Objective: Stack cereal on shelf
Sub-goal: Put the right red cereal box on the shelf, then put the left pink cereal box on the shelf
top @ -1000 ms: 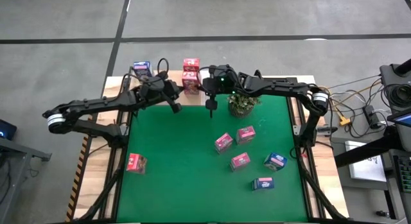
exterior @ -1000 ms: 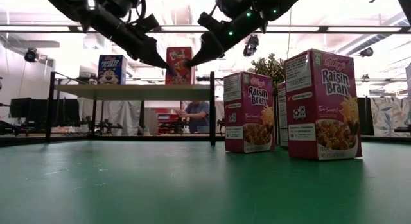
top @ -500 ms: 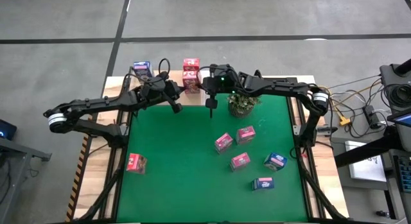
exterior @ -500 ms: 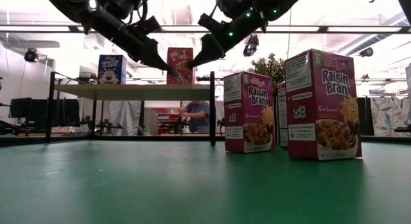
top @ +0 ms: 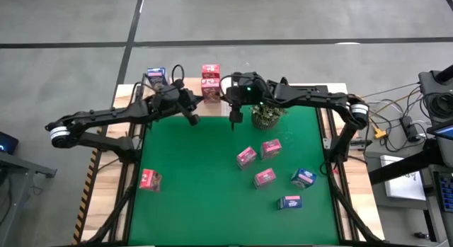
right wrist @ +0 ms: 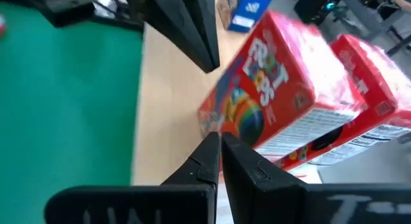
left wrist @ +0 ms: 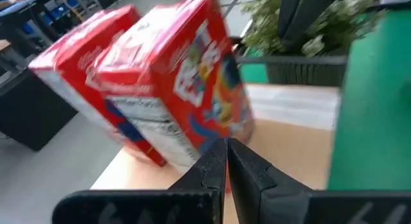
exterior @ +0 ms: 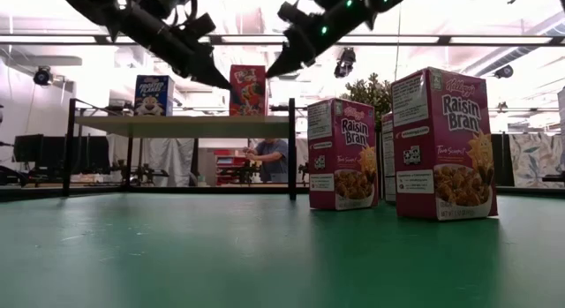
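Note:
Two red cereal boxes (top: pixel 210 82) stand upright on the pale wood shelf (exterior: pixel 177 125) at the table's far edge. A blue cereal box (top: pixel 156 77) stands left of them. My left gripper (top: pixel 192 121) and my right gripper (top: pixel 234 121) hover shut over the shelf, each empty. Seen from the table's level, their tips (exterior: pixel 226 84) (exterior: pixel 269 74) hang on either side of a red box (exterior: pixel 248 89). In the wrist views the red boxes (left wrist: pixel 173 76) (right wrist: pixel 276 95) fill the space just beyond the shut fingertips.
Several pink and blue cereal boxes lie scattered on the mat's right half (top: pixel 264 177), and one pink box (top: pixel 150 180) lies just inside its left edge. A potted plant (top: pixel 267 114) stands close under my right arm. A person (exterior: pixel 269 158) shows in the room behind.
My right gripper has risen a little, still shut and empty. The boxes have stayed where they were.

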Robot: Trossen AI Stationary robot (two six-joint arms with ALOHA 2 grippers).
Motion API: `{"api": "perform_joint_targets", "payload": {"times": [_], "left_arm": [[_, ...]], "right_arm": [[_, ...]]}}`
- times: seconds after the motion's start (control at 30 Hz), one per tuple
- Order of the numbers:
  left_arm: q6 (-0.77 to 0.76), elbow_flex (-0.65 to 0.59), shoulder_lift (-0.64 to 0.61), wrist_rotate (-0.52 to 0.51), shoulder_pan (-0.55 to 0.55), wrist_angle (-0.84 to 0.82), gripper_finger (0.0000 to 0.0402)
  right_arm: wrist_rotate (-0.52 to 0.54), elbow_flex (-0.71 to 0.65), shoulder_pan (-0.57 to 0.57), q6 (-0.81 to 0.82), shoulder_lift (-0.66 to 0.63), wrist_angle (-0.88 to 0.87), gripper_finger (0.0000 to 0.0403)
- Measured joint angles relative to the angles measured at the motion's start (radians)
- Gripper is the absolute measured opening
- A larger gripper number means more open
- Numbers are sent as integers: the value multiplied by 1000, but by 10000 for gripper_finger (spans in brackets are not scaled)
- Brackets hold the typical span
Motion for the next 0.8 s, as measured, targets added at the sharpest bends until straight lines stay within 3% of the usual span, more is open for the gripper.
{"api": "perform_joint_targets", "payload": {"times": [0.33,0.8], "left_arm": [[-61,0,-96,1,-220,-18,0],[-150,0,-117,1,-573,-26,0]], "right_arm": [[-8,0,162,134,-110,-267,9],[-7,-12,415,342,-114,-605,9]]}}
